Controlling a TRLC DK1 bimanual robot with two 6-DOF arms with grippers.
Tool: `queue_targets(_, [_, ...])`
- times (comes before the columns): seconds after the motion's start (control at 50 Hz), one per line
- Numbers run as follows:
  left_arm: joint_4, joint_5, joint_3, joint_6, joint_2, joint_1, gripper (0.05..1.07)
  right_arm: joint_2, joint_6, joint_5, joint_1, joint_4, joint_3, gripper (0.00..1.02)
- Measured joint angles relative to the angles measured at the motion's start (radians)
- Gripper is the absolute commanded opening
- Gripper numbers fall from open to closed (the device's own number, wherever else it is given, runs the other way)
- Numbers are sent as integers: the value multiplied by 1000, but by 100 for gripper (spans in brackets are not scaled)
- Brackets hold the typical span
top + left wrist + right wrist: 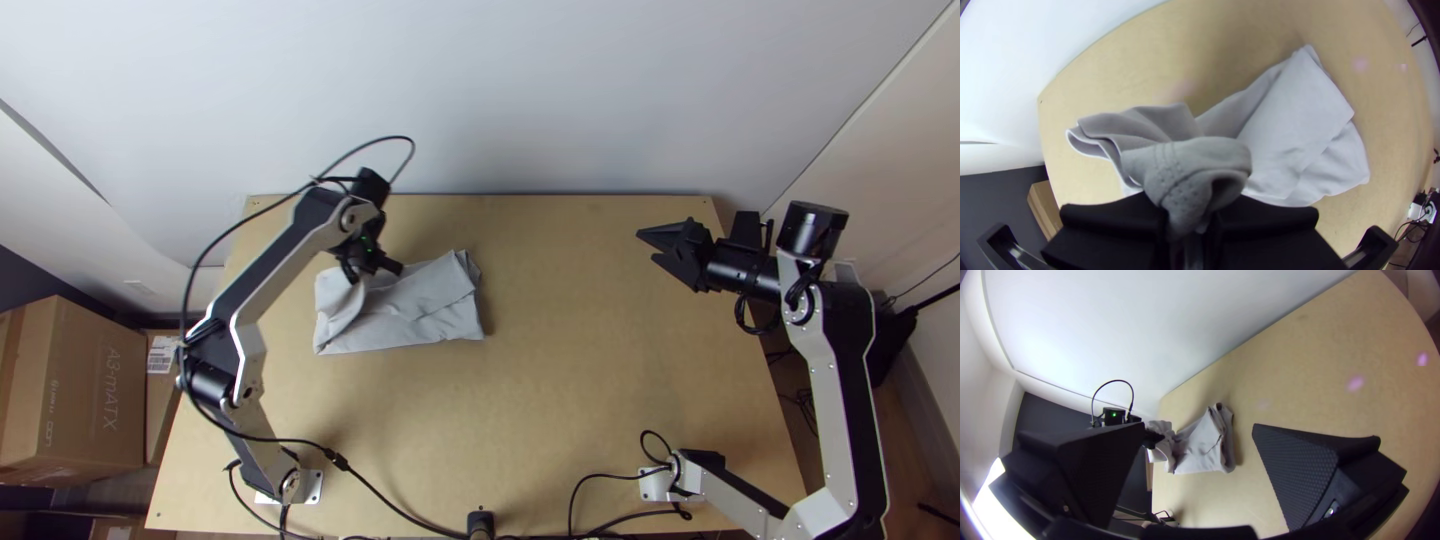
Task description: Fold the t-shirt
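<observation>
A light grey t-shirt is lying on the far left part of the desk, its long side running roughly along the desk's far edge. It is being seen as a rough, wrinkled strip, with a flap folded over at the end nearer the desk's middle. The other end (a rather untidy one) is being gathered up into folds.

Over the desk's far left part, the t-shirt is being gripped by the left gripper. In the left wrist view, a bunch of the fabric is being pinched between the black fingers of the left gripper, and a rounded, stitched fold is bulging out above the fingertips. Loose folds are spreading from that bunch, while the flapped end is resting on the desk.

The right gripper is being held over the desk's far right part, well apart from the t-shirt and pointed toward the desk's left side. Its textured fingers are being held wide apart, with nothing between them.

Past the desk's left side, a cardboard box is standing. A black cable is being seen leading down to the desk's near edge, and beyond the desk's far edge a white wall is rising.
</observation>
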Motion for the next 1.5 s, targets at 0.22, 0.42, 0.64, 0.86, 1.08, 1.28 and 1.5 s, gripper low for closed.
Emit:
queue_targets(0.22, [-51, -21, 143, -92, 180, -116, 7, -51, 0, 0, -4, 0, -39, 98])
queue_targets(0.42, [-125, -23, 364, -159, 332, -211, 37, -71, 0, 3, -5, -3, -71, 98])
queue_targets(0.64, [-33, 1, 451, -196, 386, -299, 102, -104, -4, 24, 21, -6, -127, 98])
queue_targets(0.86, [11, 74, 467, -222, 336, -360, 102, -78, -56, 232, 225, 2, -227, 98])
queue_targets(1.08, [-30, 114, 448, -228, 110, -233, 102, 91, -86, 437, 522, 62, -200, 98])
queue_targets(1.28, [-95, 172, 445, -220, -113, -37, 102, 334, -60, 424, 620, 126, -31, 98])
queue_targets(1.5, [-146, 217, 389, -202, -320, 122, 102, 585, 34, 262, 663, 138, 104, 98])
